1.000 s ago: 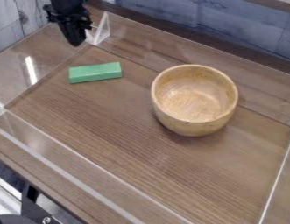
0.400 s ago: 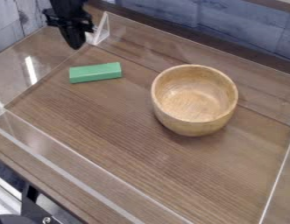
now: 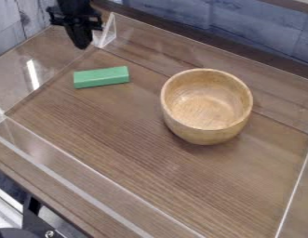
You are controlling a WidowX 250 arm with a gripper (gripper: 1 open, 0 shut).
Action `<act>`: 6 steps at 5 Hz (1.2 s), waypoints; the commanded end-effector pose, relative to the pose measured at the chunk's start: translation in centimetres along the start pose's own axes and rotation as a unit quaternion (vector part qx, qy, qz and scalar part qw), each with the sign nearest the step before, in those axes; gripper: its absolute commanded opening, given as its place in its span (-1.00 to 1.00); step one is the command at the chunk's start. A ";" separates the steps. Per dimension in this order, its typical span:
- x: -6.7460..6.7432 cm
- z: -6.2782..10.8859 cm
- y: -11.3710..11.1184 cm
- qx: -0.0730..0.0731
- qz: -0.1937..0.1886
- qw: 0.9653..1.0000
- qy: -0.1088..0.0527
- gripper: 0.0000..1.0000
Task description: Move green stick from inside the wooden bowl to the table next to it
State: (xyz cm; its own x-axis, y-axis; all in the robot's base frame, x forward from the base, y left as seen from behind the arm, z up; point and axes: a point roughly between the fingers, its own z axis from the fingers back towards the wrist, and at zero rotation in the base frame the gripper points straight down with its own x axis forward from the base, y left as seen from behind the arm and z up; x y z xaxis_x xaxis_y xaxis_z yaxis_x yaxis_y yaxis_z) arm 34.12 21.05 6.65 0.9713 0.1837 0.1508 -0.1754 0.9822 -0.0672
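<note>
The stick (image 3: 101,77), left of frame centre, is judged light and stiff, best pinched across its narrow width; the end effector (image 3: 83,43), upper left, is closed, holding nothing.

Tabletop in what looks like a robot lab

A robot arm (image 3: 82,20) reaches in over a brown wood-grain tabletop (image 3: 131,149) edged with low clear walls, and black equipment with cabling (image 3: 22,216) sits at the lower left corner; dark blue material (image 3: 274,20) shows beyond the far edge, and the little of the room in view does not settle the kind of place further
</note>
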 end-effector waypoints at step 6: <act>-0.8 1.4 0.3 0.035 0.112 0.993 -0.016 1.00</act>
State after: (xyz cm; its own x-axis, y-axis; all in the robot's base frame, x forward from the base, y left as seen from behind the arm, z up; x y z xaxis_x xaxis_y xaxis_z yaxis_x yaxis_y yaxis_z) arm 32.61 20.53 4.04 0.9184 0.3890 0.0718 -0.3856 0.9209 -0.0571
